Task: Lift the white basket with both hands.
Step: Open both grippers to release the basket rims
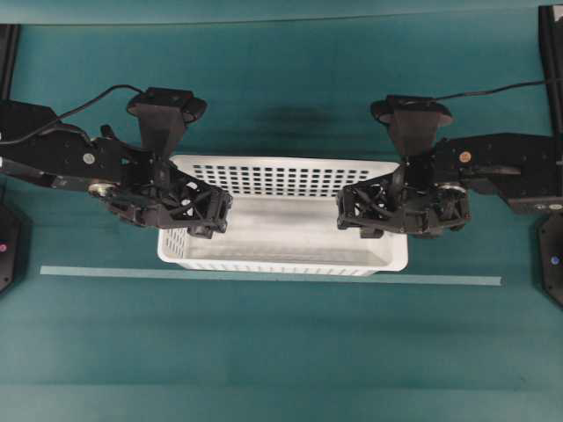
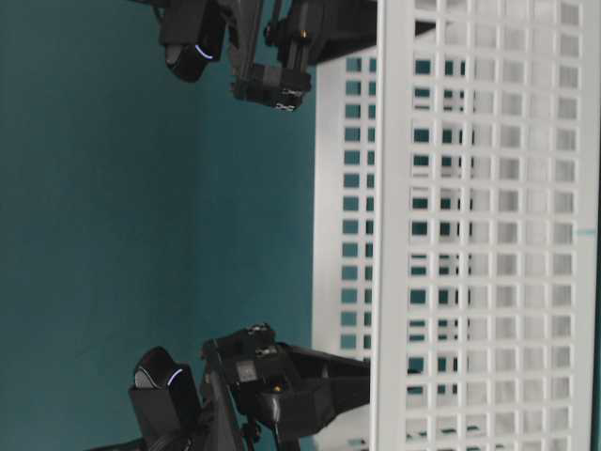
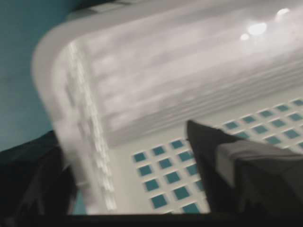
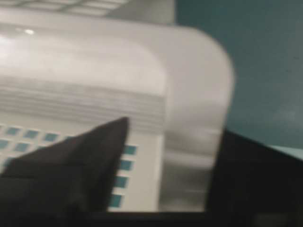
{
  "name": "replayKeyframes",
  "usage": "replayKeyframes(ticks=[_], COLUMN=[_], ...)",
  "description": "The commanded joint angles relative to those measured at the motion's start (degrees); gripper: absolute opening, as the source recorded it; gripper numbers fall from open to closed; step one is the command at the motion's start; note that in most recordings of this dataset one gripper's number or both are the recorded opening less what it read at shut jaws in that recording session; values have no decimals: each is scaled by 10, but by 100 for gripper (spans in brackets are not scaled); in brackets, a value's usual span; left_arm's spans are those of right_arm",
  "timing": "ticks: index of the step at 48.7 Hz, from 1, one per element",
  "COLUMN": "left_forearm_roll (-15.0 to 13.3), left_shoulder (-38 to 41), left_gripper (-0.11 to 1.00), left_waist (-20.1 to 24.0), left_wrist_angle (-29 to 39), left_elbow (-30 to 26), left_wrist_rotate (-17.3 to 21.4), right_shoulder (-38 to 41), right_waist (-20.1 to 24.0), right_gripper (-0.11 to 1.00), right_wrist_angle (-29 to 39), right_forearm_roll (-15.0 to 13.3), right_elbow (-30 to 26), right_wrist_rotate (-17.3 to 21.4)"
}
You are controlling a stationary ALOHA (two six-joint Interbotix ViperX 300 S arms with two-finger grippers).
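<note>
While sitting on the teal table (image 1: 281,352), white basket (image 1: 290,180) is being clasped at both ends, left gripper (image 1: 189,211) straddling its left wall, right gripper (image 1: 374,211) straddling its right wall, fingers closing on the rim.

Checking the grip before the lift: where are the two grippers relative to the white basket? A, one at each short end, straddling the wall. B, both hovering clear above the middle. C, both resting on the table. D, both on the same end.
A: the left gripper and right gripper sit at opposite short ends of the white basket, one finger inside each wall.
</note>
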Motion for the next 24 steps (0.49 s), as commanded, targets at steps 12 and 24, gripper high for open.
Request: replayKeyframes(ticks=[12,24], left_forearm_roll=[3,3], left_shoulder=[2,-23], left_gripper=[83,83], left_waist=[-1,-1], left_wrist_angle=[-8,-7], left_elbow=[1,11], left_wrist_rotate=[2,3], right_shoulder=[-11,-30], right_waist=[-2,-7], right_gripper=[91,90], right_wrist_angle=[-2,-2], right_forearm_roll=[-11,-13], right_elbow=[-4,4], right_wrist_rotate=[-10,-12])
